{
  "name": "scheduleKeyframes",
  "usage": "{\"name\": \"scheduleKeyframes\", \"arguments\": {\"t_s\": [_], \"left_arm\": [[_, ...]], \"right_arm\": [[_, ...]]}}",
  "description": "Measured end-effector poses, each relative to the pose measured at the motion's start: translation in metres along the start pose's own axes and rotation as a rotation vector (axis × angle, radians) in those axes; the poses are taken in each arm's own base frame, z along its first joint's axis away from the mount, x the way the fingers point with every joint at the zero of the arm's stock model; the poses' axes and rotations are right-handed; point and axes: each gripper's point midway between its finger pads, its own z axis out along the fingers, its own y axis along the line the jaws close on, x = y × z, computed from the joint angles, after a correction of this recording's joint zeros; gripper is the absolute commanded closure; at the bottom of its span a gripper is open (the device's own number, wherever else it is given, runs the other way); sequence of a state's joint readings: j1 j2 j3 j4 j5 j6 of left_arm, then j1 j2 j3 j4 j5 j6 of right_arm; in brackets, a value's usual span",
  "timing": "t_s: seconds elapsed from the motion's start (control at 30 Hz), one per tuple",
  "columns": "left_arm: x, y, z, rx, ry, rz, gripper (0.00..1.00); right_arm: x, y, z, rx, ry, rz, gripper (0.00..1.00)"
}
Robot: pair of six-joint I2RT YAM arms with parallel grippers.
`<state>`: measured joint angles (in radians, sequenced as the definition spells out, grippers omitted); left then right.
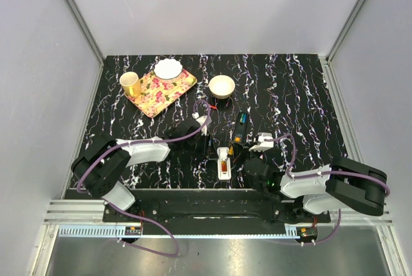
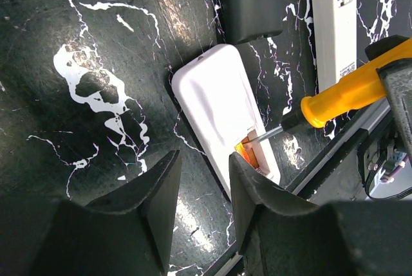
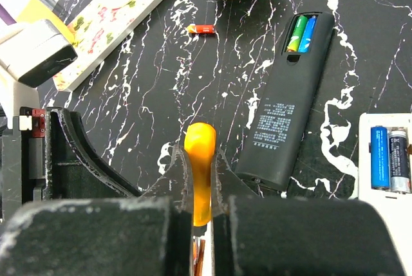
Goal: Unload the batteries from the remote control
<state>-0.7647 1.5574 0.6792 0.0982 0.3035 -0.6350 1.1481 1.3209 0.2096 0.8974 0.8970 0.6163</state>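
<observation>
A white remote [image 1: 223, 160] lies face down at the near middle, its compartment open with orange batteries [image 1: 223, 170] inside; the left wrist view shows it [image 2: 217, 105] and an orange battery [image 2: 248, 154]. My right gripper [image 3: 200, 160] is shut on a yellow-handled screwdriver [image 2: 344, 94] whose tip reaches into that compartment. My left gripper [image 2: 205, 183] is open and empty, its right finger [image 2: 251, 192] over the remote's edge. A black remote [image 3: 293, 102] holds green and blue batteries [image 3: 301, 33]. A second white remote [image 3: 386, 192] holds a blue and a grey cell. A red battery [image 3: 201, 29] lies loose.
A flowered tray [image 1: 164, 89] with a yellow cup [image 1: 131, 83] and a white dish [image 1: 168, 69] stands at the back left. A cream bowl [image 1: 222, 85] stands behind the remotes. A metal rail [image 1: 212, 202] runs along the near table edge.
</observation>
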Motion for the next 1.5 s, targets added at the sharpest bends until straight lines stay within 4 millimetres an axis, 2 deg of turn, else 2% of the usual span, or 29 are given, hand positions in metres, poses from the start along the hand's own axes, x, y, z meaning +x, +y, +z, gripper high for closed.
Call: {"name": "scheduleKeyframes", "arguments": {"t_s": [0.37,0.63,1.5], "left_arm": [[0.002,0.000,0.000,-0.001,0.004,-0.031,0.64],[0.034,-0.005,0.006,-0.002,0.073,-0.049,0.67],[0.033,-0.011,0.011,0.065,0.021,-0.122,0.72]], "right_arm": [[0.008,-0.003,-0.005,0.040,0.066,0.079,1.00],[0.015,-0.016,-0.005,0.093,0.045,0.202,1.00],[0.025,-0.044,-0.003,0.204,-0.035,0.434,1.00]]}}
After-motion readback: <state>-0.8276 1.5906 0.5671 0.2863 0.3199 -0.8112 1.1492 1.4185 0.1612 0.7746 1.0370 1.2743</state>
